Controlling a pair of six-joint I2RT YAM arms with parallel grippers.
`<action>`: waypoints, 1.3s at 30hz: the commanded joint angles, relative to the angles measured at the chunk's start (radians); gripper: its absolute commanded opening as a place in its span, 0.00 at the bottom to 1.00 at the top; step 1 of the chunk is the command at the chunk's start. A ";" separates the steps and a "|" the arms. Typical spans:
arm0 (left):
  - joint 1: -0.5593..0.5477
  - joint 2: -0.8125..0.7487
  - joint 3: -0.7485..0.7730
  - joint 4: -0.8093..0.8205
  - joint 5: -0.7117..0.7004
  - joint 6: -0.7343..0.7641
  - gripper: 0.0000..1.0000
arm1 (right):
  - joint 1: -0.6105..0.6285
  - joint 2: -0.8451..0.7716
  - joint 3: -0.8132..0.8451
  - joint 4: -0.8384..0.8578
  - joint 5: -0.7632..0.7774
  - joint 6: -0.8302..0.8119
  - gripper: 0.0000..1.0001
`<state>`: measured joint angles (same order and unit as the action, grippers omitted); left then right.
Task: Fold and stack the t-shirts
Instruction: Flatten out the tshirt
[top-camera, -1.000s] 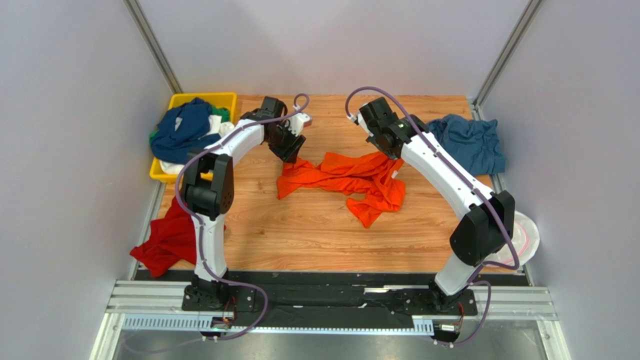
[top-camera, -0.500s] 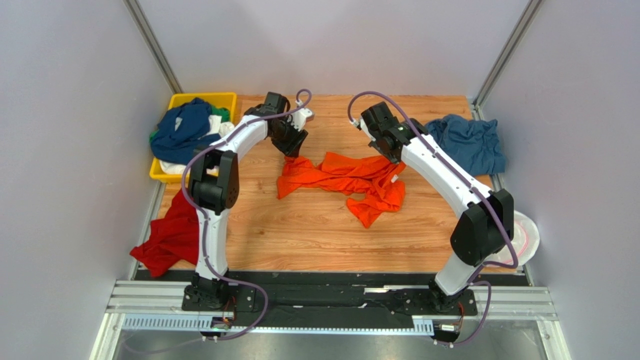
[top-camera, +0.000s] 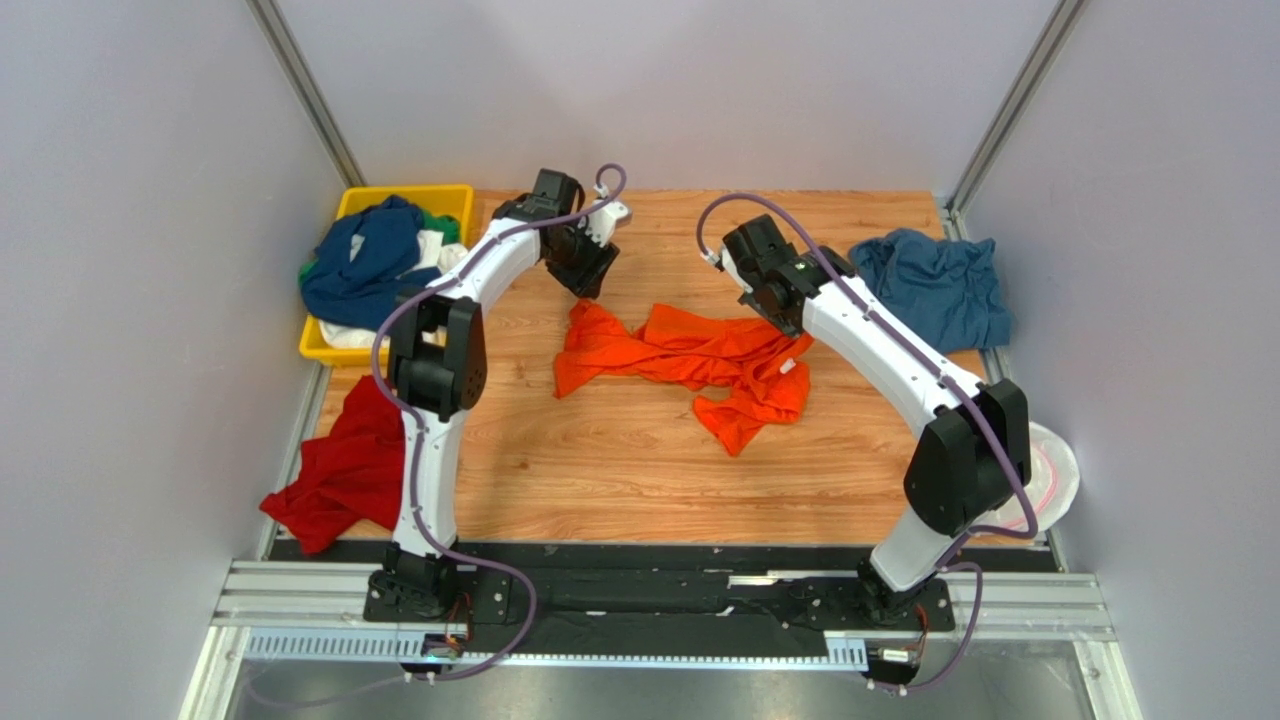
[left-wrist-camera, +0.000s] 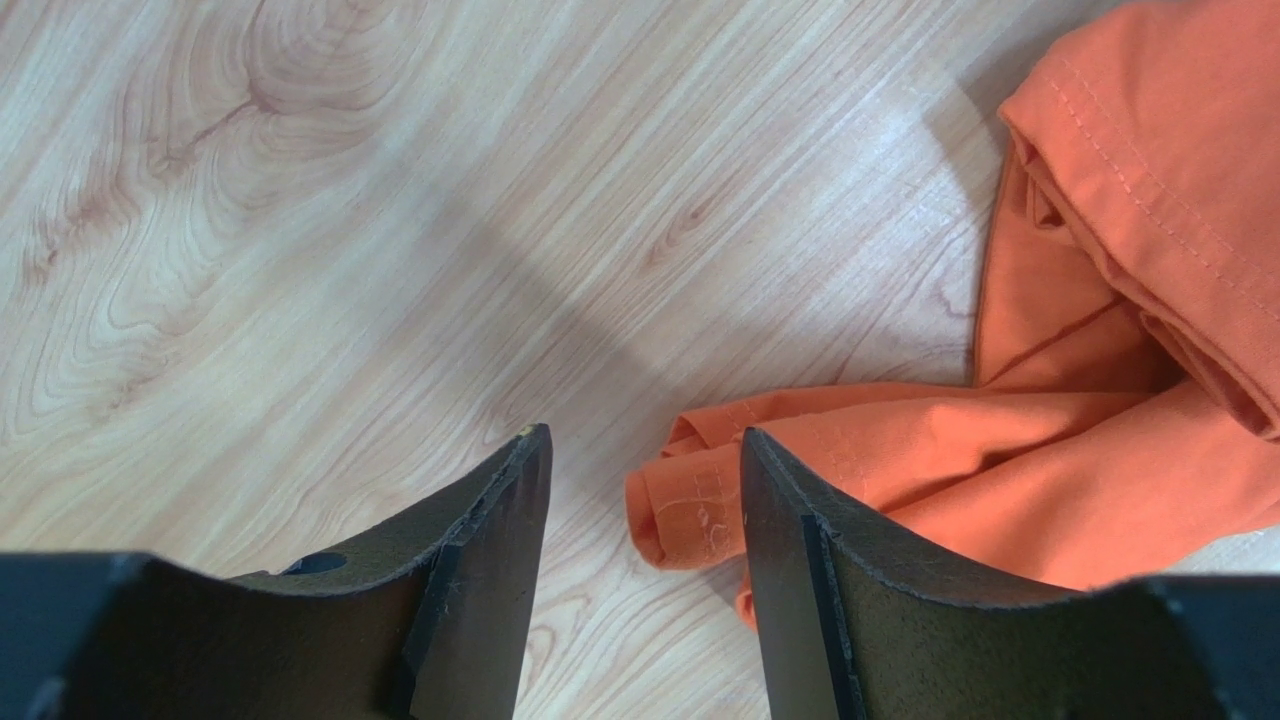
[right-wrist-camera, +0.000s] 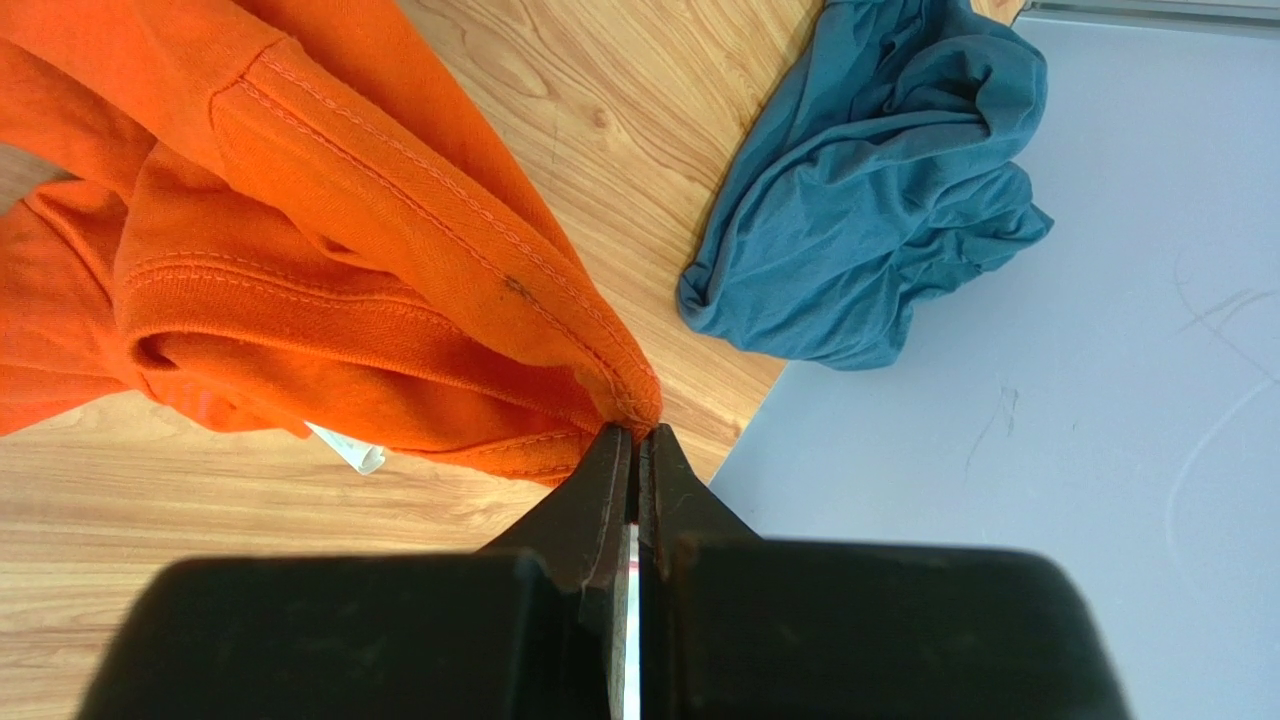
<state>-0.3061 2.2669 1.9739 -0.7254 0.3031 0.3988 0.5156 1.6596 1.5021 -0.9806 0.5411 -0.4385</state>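
While the right gripper (right-wrist-camera: 633, 438) pinches a stitched fold of the bright orange t-shirt (top-camera: 684, 357), its jaws pressed tight together on the cloth, the left gripper (left-wrist-camera: 643, 438) hangs above the shirt's other end with its jaws standing apart and holding nothing. Seen from the left wrist, a curled orange corner lies flat on the wood just below the gap between the two black fingers (left-wrist-camera: 481, 555). The orange shirt sprawls crumpled across the middle of the wooden table (top-camera: 601, 465), running from one gripper to the other, with a loose tail trailing toward the near edge. A small white label (right-wrist-camera: 347, 447) peeks out under the pinched fold. A dusty steel-blue t-shirt (top-camera: 939, 285) sits bunched at the table's far right edge, well apart from the orange one. A red t-shirt (top-camera: 338, 473) droops over the near left edge beside the left arm. At the far left, a yellow tray (top-camera: 436, 195) holds a heap topped by a navy t-shirt (top-camera: 368, 255), with scraps of white and green cloth showing around it. A round white-and-pink disc (top-camera: 1059, 468) lies at the right edge, partly behind the right arm's elbow.
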 joint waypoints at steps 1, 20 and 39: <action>-0.004 -0.082 -0.006 0.003 -0.016 -0.003 0.58 | -0.005 -0.043 0.000 0.034 -0.001 0.020 0.00; 0.067 -0.579 -0.664 0.066 0.022 0.130 0.58 | -0.005 -0.067 -0.071 0.048 -0.059 0.067 0.00; -0.011 -0.526 -0.730 0.069 0.123 0.037 0.57 | -0.006 -0.086 -0.088 0.048 -0.049 0.061 0.00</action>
<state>-0.3008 1.7378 1.2659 -0.6762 0.3923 0.4568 0.5137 1.6196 1.4063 -0.9596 0.4877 -0.3893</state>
